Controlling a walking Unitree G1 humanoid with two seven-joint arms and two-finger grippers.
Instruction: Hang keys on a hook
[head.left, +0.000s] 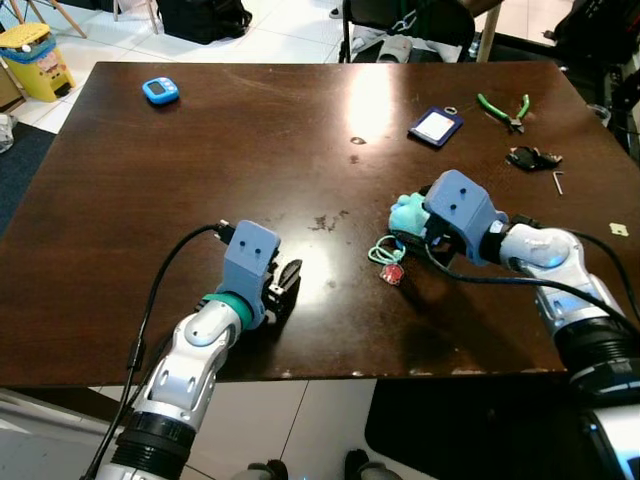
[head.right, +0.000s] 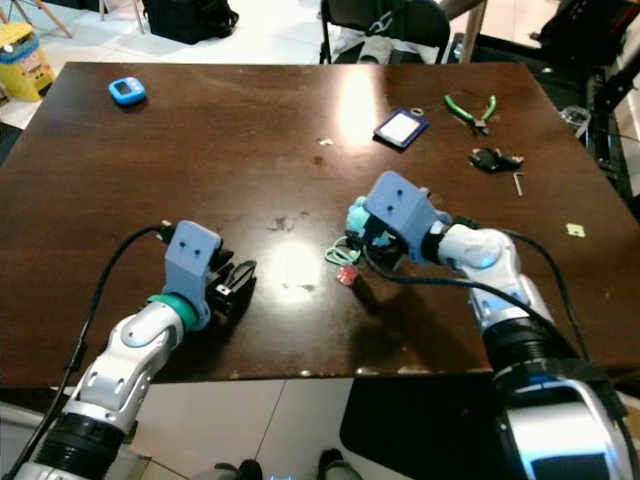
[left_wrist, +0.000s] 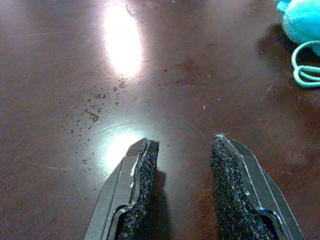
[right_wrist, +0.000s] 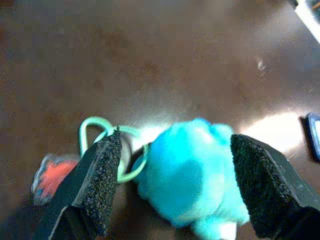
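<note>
The keys lie on the dark brown table (head.left: 200, 180) right of centre: a fluffy turquoise plush charm (head.left: 405, 213), a pale green ring (head.left: 383, 252) and a small red tag (head.left: 393, 272). My right gripper (right_wrist: 175, 141) is low over the bunch and open. The plush charm (right_wrist: 192, 175) sits between its two black pads, and one pad (right_wrist: 102, 175) lies against the green ring (right_wrist: 90, 131). My left gripper (head.left: 285, 285) rests near the table's front edge, well left of the keys. It is open with only bare tabletop between its fingers (left_wrist: 142, 180).
At the far left lies a blue timer (head.left: 160, 90). A blue card holder (head.left: 435, 127), green pliers (head.left: 503, 108), a black fob (head.left: 532, 157) and a hex key (head.left: 559, 181) lie at the far right. A yellow bin (head.left: 35, 58) stands on the floor beyond the table.
</note>
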